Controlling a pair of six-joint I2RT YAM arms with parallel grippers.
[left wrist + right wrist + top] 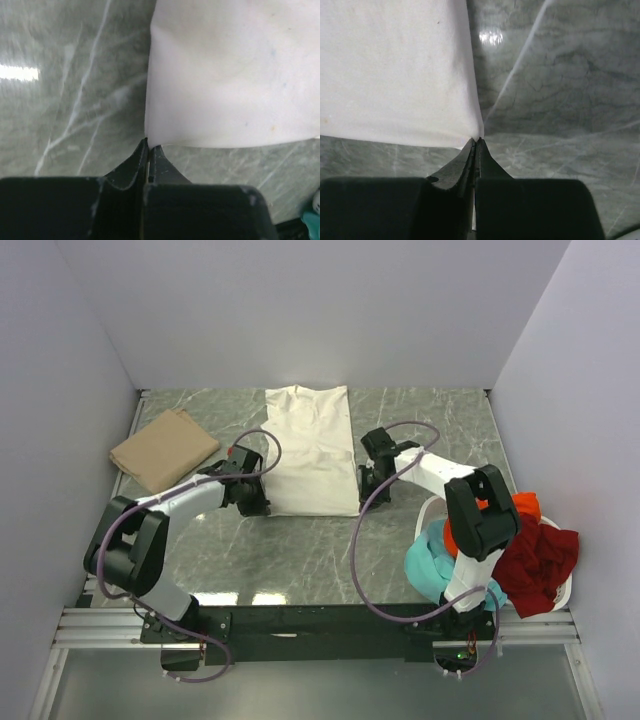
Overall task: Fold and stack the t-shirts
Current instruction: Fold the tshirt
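The table (pixel 300 555) is a green-grey marble-patterned surface with pale veins and a few bright patches of glare near its front edge. Plain pale walls (pixel 300 310) enclose it at the back and on both sides, and a metal rail (pixel 110 625) runs along the near edge. The cream-white t-shirt (pixel 312 445) lies flat in the middle of the table, folded into a long rectangle reaching toward the back wall. The left gripper (pixel 148 142) is pinched tight on its near left corner. The right gripper (pixel 476 140) is clamped the same way on the near right corner. The tan t-shirt (pixel 165 448) lies folded near the left wall, well apart from the cream one. At the right front, a white basket (pixel 427 512) holds a teal t-shirt (pixel 430 562), an orange t-shirt (pixel 522 508) and a dark red t-shirt (pixel 540 565), bunched and spilling over its rim.
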